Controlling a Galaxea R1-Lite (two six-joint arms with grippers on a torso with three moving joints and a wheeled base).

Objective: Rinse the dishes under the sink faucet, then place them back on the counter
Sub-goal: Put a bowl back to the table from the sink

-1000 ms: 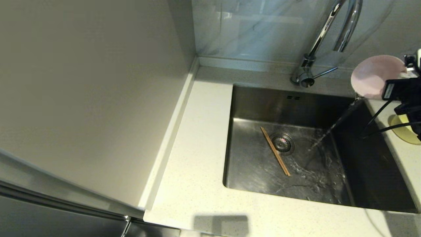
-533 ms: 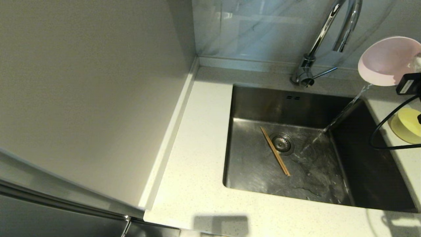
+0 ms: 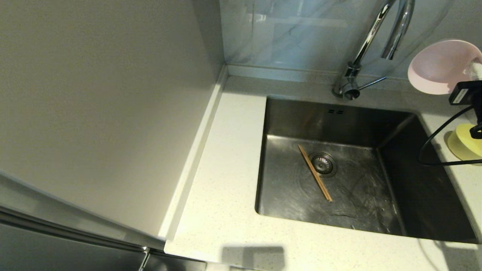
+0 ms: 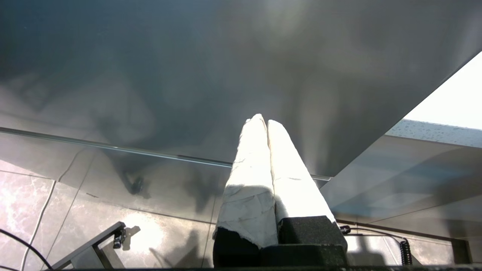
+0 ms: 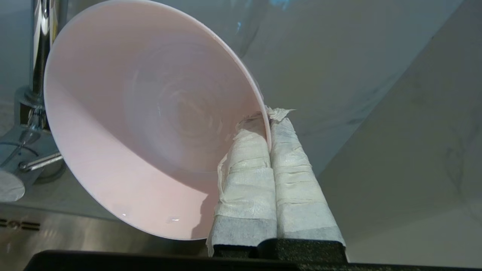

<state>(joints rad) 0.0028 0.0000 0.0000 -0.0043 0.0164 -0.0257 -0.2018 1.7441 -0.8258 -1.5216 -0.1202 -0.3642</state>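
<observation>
My right gripper [image 5: 268,126] is shut on the rim of the pale-pink dish [image 5: 150,120], holding it tilted in the air at the far right, above the counter [image 3: 226,180] beside the sink [image 3: 433,195]. In the head view the pink dish [image 3: 438,67] hangs right of the chrome sink faucet [image 3: 391,34]. The pale-yellow bowl [image 3: 467,145] rests on the counter below it, partly behind the arm's cable. A pair of brown chopsticks [image 3: 315,173] lies in the basin next to the drain strainer [image 3: 323,164]. My left gripper [image 4: 262,119] is shut and empty, parked away from the sink.
A beige wall panel [image 3: 105,105] rises along the counter's left side. A glossy backsplash [image 3: 293,34] runs behind the faucet, whose lever [image 3: 372,81] points right. A black cable [image 3: 437,150] loops over the sink's right edge. The basin floor is wet.
The pink dish rose and turned so its hollow faces out. The stream of water pouring from it into the basin has stopped.
</observation>
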